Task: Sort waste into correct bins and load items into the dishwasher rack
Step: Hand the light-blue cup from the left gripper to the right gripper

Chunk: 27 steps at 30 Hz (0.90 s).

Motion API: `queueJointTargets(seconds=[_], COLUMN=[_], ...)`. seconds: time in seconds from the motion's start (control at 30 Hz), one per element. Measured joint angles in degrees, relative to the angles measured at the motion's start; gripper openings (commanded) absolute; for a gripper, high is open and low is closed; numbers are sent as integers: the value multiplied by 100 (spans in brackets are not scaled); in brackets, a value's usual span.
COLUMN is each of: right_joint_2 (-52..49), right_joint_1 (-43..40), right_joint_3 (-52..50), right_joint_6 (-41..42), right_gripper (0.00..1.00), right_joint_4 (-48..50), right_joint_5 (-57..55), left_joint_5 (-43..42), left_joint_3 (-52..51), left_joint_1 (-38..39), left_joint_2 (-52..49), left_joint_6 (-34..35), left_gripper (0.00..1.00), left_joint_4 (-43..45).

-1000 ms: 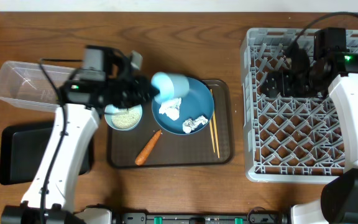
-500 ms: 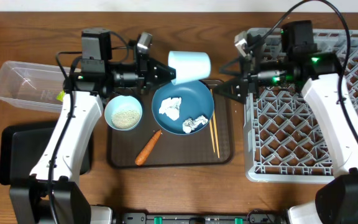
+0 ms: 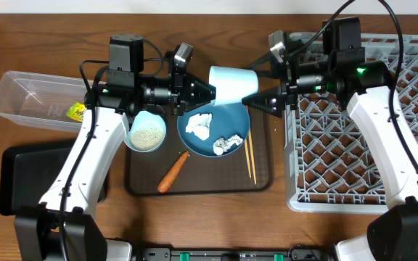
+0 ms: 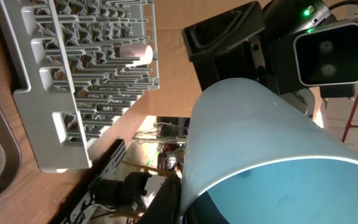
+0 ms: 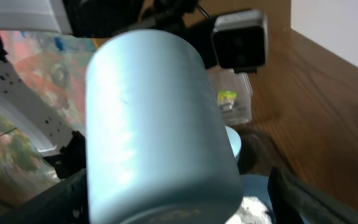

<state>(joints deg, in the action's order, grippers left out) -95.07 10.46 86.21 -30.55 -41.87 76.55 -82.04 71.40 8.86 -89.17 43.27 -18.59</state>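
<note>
- Cup [image 3: 232, 83], top centre, lies sideways with its long axis left-right and mouth left; left gripper [image 3: 207, 91] clenched on its rim.
- Right gripper [image 3: 252, 85] spread around its base.
- Plate [image 3: 236, 119] holds tissues [image 3: 200, 126]; bowl [image 3: 163, 130], rice [image 3: 145, 135]; tub [image 3: 13, 87], wrapper [image 3: 76, 111].

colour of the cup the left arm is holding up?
Pale blue, plain, no print. The cup shows best in the right wrist view.

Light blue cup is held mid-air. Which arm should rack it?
Right. The right pincer, open, flanks the light blue round cup, and its arm stands over the grey lattice dishwasher rack; the left pincer, shut on the cup, is farther away.
</note>
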Motion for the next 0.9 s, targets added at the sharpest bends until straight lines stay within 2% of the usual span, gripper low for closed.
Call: queueJointTargets(seconds=[0.23,0.37,0.53,0.6,0.67,0.7,0.8,0.9], right_joint_2=[0,0,0,0,0,0,0,0], right_joint_1=[79,245,243,243,243,243,243,243], right_joint_3=[0,0,0,0,0,0,0,0], right_joint_6=[-7,-31,-4,-4,-7,-7,-4,129], right_gripper=[81,65,59,50,50,50,46,39], right_joint_4=[162,275,273,273,275,271,269,271], right_joint_5=[223,236,251,251,251,258,267,162], left_joint_5=[-11,-48,-52,-52,-52,-50,-46,42], left_joint_3=[0,0,0,0,0,0,0,0], left_joint_1=[0,0,15,15,15,17,20,22], left_joint_2=[0,0,0,0,0,0,0,0], left_joint_6=[7,4,2,2,9,-2,-28,-269], left_gripper=[6,6,6,8,17,28,40,45], left_joint_4=[0,-2,2,2,2,11,24,-44])
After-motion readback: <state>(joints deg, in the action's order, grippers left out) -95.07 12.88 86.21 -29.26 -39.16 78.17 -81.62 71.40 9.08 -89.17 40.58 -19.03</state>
